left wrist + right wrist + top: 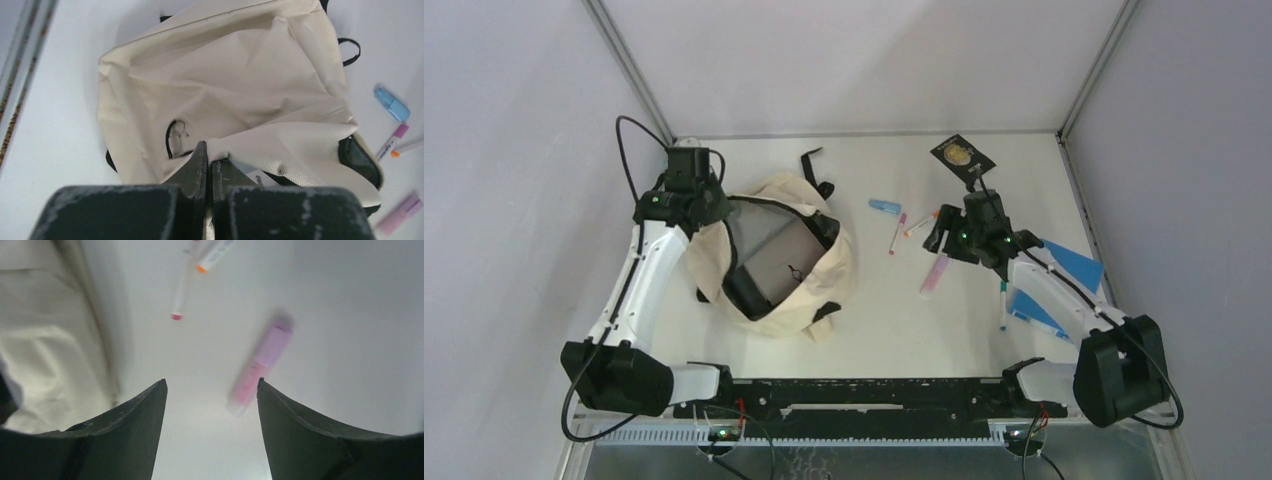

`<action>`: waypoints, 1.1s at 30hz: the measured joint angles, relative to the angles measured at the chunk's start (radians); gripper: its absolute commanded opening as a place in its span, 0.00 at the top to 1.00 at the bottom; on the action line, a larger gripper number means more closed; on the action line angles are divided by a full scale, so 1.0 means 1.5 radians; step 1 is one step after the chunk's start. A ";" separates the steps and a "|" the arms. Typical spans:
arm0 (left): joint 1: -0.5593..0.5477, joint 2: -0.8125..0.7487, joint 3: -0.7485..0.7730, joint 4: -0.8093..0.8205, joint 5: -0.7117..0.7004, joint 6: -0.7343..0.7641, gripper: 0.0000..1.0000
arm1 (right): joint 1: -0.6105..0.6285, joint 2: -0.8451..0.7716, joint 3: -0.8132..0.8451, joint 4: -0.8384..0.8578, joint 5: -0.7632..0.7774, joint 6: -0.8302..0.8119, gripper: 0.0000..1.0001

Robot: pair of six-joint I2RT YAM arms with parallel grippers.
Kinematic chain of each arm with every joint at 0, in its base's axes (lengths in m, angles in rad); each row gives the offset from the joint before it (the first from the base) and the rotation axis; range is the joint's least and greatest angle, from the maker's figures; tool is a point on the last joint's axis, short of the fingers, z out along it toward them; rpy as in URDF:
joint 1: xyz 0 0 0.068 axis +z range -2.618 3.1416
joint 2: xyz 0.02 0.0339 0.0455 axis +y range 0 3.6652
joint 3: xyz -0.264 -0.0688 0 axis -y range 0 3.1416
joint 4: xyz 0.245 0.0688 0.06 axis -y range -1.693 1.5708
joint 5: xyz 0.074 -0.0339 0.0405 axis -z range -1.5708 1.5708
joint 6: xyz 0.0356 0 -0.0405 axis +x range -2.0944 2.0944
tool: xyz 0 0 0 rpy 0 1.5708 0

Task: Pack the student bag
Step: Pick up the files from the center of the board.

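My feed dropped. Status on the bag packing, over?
Left gripper shut on bag edge, bag open. Right gripper open, empty, by pink highlighter. No obstruction seen.

Lab-type robot cell: white table [874, 330] boxed in w/ plain grey walls [514, 150] & metal frame posts [629, 65].

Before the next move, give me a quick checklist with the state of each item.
1. Left gripper pinches bag rim: ok.
2. Bag mouth open: ok.
3. Right gripper open: ok.
4. Pink highlighter centred under Right gripper: not ok, it lies off to one side.
5. Right gripper's height over table: cannot tell.
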 measured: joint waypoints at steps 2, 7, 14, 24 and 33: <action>0.000 0.002 0.019 -0.004 -0.019 -0.001 1.00 | -0.020 -0.028 -0.026 -0.020 0.023 0.014 0.27; 0.004 0.012 0.031 -0.002 -0.037 -0.002 0.86 | -0.114 -0.129 -0.045 -0.071 0.104 0.027 0.25; 0.000 0.064 0.040 0.015 0.048 -0.002 0.28 | -0.300 -0.255 -0.049 -0.146 0.252 0.064 0.20; -0.236 0.014 0.082 0.041 0.034 0.022 0.24 | -0.531 -0.258 -0.137 -0.160 0.345 0.118 0.16; -0.340 0.053 0.083 0.091 0.136 0.005 0.25 | -0.611 -0.166 -0.246 -0.100 0.333 0.144 0.14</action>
